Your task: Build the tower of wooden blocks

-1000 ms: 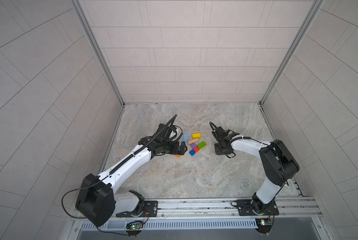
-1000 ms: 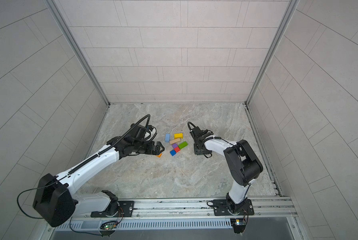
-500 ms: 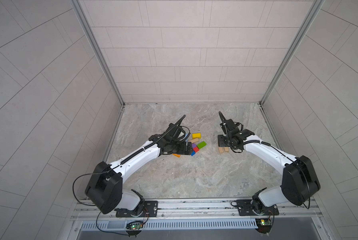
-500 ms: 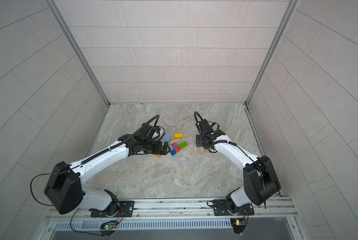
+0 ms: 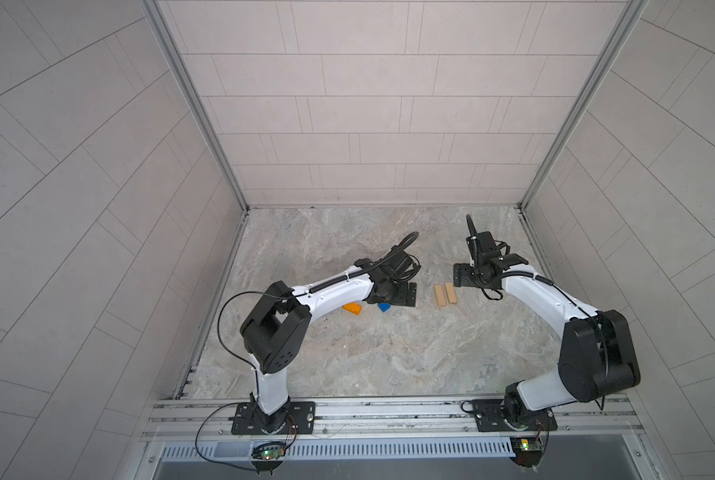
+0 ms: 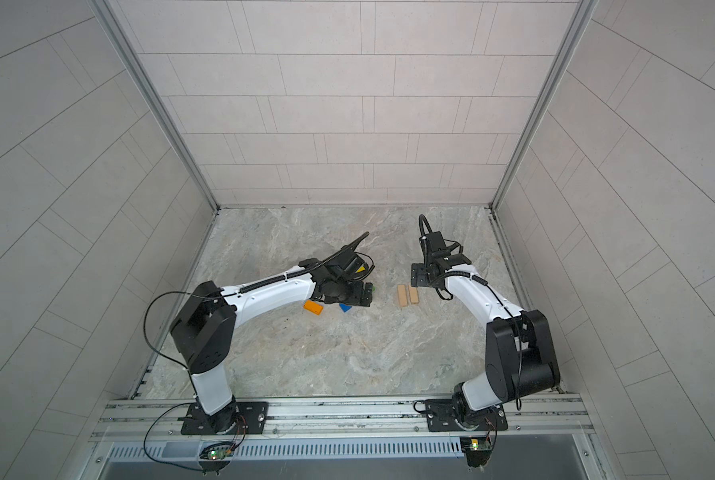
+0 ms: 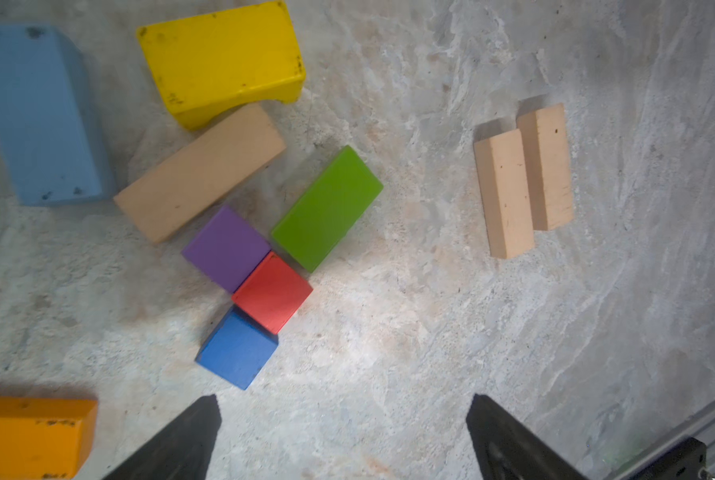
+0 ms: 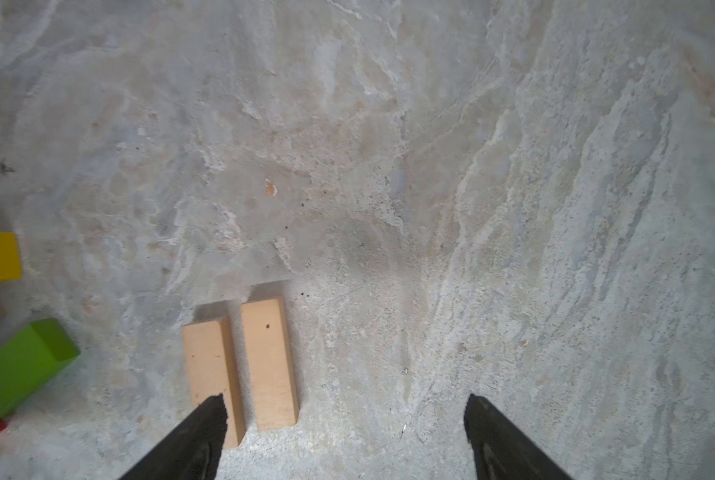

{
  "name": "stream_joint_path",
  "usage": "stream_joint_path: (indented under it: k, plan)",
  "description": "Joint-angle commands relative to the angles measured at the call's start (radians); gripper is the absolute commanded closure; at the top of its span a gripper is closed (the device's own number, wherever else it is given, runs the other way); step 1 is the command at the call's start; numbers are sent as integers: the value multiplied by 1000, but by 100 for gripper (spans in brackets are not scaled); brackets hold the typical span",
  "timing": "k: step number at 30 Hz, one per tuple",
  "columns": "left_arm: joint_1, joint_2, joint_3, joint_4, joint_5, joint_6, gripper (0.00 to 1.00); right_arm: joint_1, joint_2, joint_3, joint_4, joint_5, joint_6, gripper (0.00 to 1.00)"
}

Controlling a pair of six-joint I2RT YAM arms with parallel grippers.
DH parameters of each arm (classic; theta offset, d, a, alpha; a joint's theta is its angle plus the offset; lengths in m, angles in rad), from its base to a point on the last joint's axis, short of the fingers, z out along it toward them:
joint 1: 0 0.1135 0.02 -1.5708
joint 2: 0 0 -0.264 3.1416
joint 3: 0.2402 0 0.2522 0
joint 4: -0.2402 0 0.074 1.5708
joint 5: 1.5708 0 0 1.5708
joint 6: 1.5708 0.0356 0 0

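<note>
Two tan wood blocks [image 5: 445, 295] lie flat side by side, right of centre; no tower is in view. My right gripper [image 8: 345, 401] hangs open and empty just right of them, one finger [image 8: 206, 428] overlapping the left tan block [image 8: 212, 374] in its wrist view. My left gripper [image 7: 343, 405] is open and empty above the loose cluster: a third tan block [image 7: 200, 172], yellow [image 7: 223, 58], light-blue [image 7: 36, 112], green [image 7: 326, 208] and orange [image 7: 27, 436] oblongs, and purple [image 7: 226, 248], red [image 7: 272, 293] and blue [image 7: 237, 353] cubes. In both top views the left arm hides most of the cluster.
Tiled walls enclose the marble floor [image 5: 389, 353] on three sides. A metal rail [image 5: 389, 411] carrying both arm bases runs along the front edge. The orange oblong [image 5: 352, 308] and blue cube [image 5: 384, 307] peek out beside the left forearm.
My right gripper carried a tan block from the cluster to the right, set it beside the other tan block, opened and drew back. My left arm swung over the cluster.
</note>
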Motion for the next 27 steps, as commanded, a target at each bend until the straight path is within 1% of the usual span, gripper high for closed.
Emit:
stream_joint_path:
  k: [1, 5, 7, 9, 10, 14, 21, 27]
  plan:
    - [-30, 67, 90, -81, -107, -37, 0, -31, 35, -20, 3, -26, 8, 9]
    - [-66, 156, 197, -149, -194, -38, 0, -45, 69, -41, 26, -11, 7, 8]
    - [-75, 199, 240, -167, -204, -61, 0, -55, 77, -50, 38, -8, 7, 8]
    - [-80, 234, 273, -176, -201, -69, 0, -63, 83, -55, 42, -2, 10, 8]
    - [-82, 247, 286, -178, -205, -97, 0, -67, 83, -55, 44, 2, 12, 7]
    - [-87, 296, 333, -180, -195, -136, 0, -83, 86, -69, 63, 9, 18, 7]
    - [-88, 381, 407, -161, -137, -173, 0, -91, 103, -81, 104, -33, 13, 7]
    - [-86, 420, 439, -153, -133, -185, 0, -93, 111, -87, 130, -67, 8, 6]
